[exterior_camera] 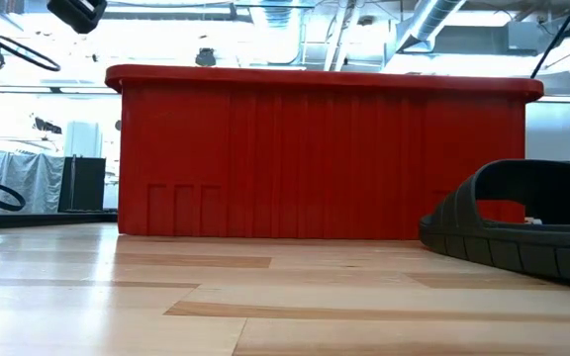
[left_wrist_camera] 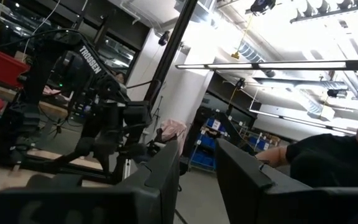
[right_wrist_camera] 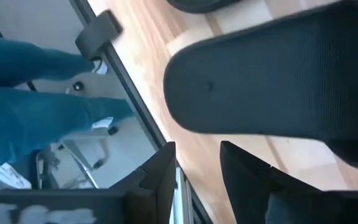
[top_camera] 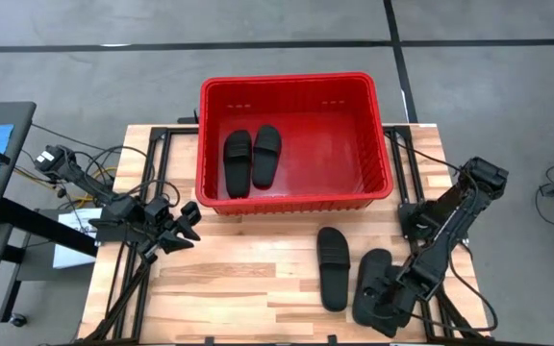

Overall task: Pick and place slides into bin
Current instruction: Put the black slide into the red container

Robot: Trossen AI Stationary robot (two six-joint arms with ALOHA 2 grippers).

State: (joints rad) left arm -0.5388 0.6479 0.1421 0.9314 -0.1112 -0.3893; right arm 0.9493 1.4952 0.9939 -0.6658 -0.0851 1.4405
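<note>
- Near the front right corner of the table (top_camera: 258,288), the right gripper (top_camera: 378,306) is low over one slide (top_camera: 371,286), at the end of that slide nearest the table's front edge.
- Its two fingers (right_wrist_camera: 160,171) are a little apart with only a narrow gap between them, and in the right wrist view the slide's dark sole (right_wrist_camera: 272,81) lies just ahead of the tips; I cannot tell if they touch it.
- Beside this gripper, toward the middle of the table, a second slide (top_camera: 332,268) lies flat, close to the first one.
- Little table is left between the gripper and the front edge; on its other side, past the two slides, the wood is bare.
- Behind the gripper, further from the front edge, stands the bin (top_camera: 294,144), and two more slides (top_camera: 251,159) lie side by side on its floor, in the half away from this gripper; the nearer half shows bare red floor.
- At the opposite side of the table, the left gripper (top_camera: 183,229) waits near the bin's front corner, with its fingers (left_wrist_camera: 166,168) slightly apart and nothing between them.
- Beyond the table edge, the right wrist view shows a person's legs in blue (right_wrist_camera: 36,106).
</note>
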